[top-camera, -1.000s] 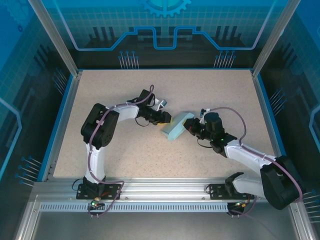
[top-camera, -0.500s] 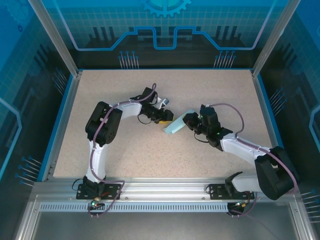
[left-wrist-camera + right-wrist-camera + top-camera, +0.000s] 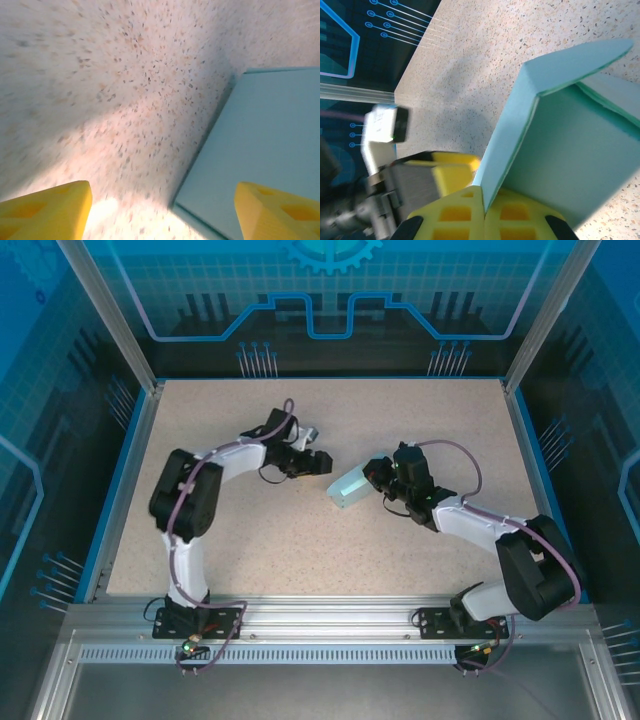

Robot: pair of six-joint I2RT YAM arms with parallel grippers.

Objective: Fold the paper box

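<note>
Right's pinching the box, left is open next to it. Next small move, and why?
Probably ease the left gripper toward the box and press the raised flap down. The right gripper is shut on one panel, steadying the box, while the left is open with nothing between its fingers, and that flap stands up unfolded.

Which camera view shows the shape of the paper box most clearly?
The right wrist view: the paper box is close, its raised flap pinched by the right gripper. The top view shows it small; the left wrist view, one flat corner.
</note>
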